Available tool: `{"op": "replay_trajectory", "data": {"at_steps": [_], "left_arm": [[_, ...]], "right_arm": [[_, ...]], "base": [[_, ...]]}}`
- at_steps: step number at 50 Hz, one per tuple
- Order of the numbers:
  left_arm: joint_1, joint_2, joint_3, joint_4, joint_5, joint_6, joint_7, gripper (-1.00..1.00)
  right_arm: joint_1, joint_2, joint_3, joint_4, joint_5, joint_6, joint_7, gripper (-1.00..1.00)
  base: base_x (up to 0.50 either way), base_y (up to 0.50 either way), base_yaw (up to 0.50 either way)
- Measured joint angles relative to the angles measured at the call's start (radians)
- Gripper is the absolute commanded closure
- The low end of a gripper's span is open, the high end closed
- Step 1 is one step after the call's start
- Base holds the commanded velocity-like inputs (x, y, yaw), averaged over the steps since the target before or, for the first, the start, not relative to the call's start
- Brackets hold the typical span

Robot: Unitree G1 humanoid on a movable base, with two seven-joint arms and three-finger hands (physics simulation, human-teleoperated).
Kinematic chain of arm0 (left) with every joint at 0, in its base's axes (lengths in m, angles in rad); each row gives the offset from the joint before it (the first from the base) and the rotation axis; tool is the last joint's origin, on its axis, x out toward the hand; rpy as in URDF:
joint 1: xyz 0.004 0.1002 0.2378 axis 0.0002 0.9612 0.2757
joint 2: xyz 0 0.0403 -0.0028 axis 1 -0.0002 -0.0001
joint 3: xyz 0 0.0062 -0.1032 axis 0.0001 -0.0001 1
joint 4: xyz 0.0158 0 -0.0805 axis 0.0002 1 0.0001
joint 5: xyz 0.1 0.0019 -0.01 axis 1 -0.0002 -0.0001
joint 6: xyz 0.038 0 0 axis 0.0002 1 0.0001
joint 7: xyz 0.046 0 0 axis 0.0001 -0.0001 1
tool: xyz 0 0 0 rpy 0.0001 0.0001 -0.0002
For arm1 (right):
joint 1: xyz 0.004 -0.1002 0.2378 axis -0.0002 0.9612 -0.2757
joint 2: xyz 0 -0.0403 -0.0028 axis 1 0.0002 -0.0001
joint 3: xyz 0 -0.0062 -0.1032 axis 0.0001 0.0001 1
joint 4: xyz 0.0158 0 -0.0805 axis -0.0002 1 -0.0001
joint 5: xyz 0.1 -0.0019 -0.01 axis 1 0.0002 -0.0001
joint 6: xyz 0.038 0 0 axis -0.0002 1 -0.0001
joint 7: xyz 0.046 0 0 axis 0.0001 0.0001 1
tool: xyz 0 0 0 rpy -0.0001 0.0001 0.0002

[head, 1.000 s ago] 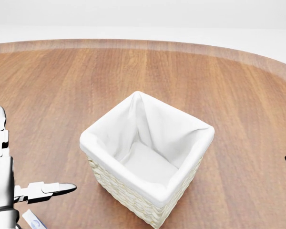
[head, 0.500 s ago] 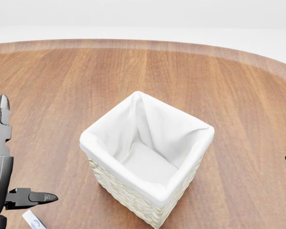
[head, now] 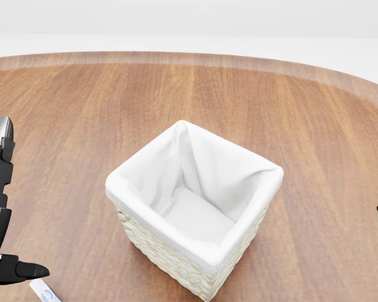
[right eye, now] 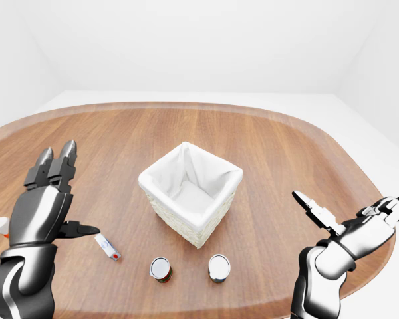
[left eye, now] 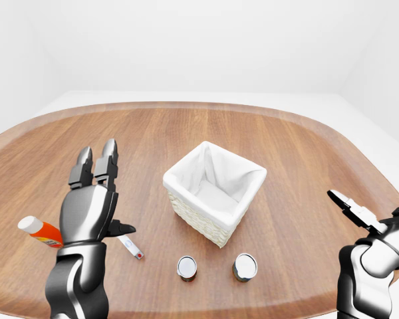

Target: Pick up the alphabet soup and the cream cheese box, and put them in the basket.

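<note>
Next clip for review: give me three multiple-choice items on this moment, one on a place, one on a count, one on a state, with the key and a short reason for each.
1. In the left-eye view, where do the cans stand relative to the basket?
A. Inside it
B. Below it, on the table
C. Above it, near the table's upper edge

2. How many upright cans are on the table?
A. One
B. Two
C. Four

3. What is the state of the left hand?
A. Open, holding nothing
C. Resting inside the basket
B. Closed round a can

Key: 1 B, the left can and the right can both stand on bare wood below the basket. 2 B, only those two round tops show. 3 A, its fingers point up and spread, with nothing between them.
</note>
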Motion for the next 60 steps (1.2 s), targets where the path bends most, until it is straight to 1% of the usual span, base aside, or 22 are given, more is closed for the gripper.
{"op": "replay_trajectory", "data": {"at_steps": [5,9,15,25,39,53,60], "left_arm": [[0.006,0.001,0.018,-0.007,0.026,-0.04,-0.015,-1.0],[0.013,-0.001,0.031,-0.009,0.04,-0.063,-0.03,-1.0],[0.035,0.002,0.048,0.0,0.063,-0.124,-0.04,-1.0],[0.056,0.006,0.073,0.025,0.081,-0.124,-0.053,-1.0],[0.097,0.007,0.111,0.078,0.102,-0.124,-0.043,-1.0],[0.151,-0.006,0.092,0.125,0.164,-0.124,-0.011,-1.0],[0.171,-0.012,0.071,0.14,0.199,-0.124,0.013,-1.0]], "right_arm": [[0.0,0.001,0.0,-0.001,-0.002,0.0,0.0,-1.0],[0.0,0.0,0.0,0.002,-0.002,0.0,0.0,-1.0],[0.0,0.0,0.0,0.001,-0.003,0.0,0.0,-1.0],[-0.002,-0.001,0.001,0.002,-0.006,0.0,0.0,-1.0],[-0.002,-0.001,0.002,0.003,-0.009,0.0,0.0,-1.0],[-0.004,-0.003,-0.001,0.0,0.007,0.0,0.0,-1.0],[-0.005,-0.004,-0.002,0.0,0.011,0.0,0.0,-1.0]], "base": [[0.0,0.0,0.0],[0.0,0.0,0.0],[0.0,0.0,0.0],[0.0,0.0,0.0],[0.0,0.0,0.0],[0.0,0.0,0.0],[0.0,0.0,0.0]]}}
